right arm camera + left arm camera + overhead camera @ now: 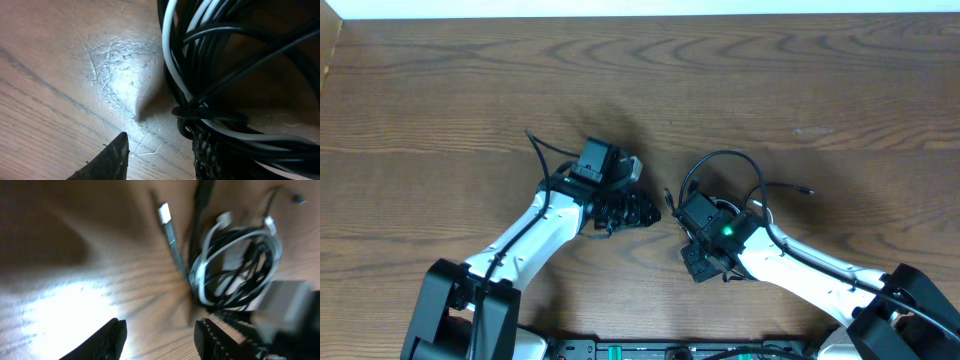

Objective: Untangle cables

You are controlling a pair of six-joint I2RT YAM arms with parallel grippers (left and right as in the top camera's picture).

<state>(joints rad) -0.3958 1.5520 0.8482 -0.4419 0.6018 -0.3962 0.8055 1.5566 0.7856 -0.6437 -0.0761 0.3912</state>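
The cables form a tangled coil of black cords with one white cord wound through it. In the overhead view the cables loop out from under my right gripper, and one plug end trails to the right. A loose plug points away from the coil. My left gripper is open over bare wood just short of the coil, left gripper facing the right one. My right gripper is open, bare table showing in its gap. The cables drape over its right finger.
The wooden table stretches out beyond both arms. The two wrists stand close together near the table's middle, and the right gripper sits just in front of the coil in the left wrist view. The table's far edge runs along the top.
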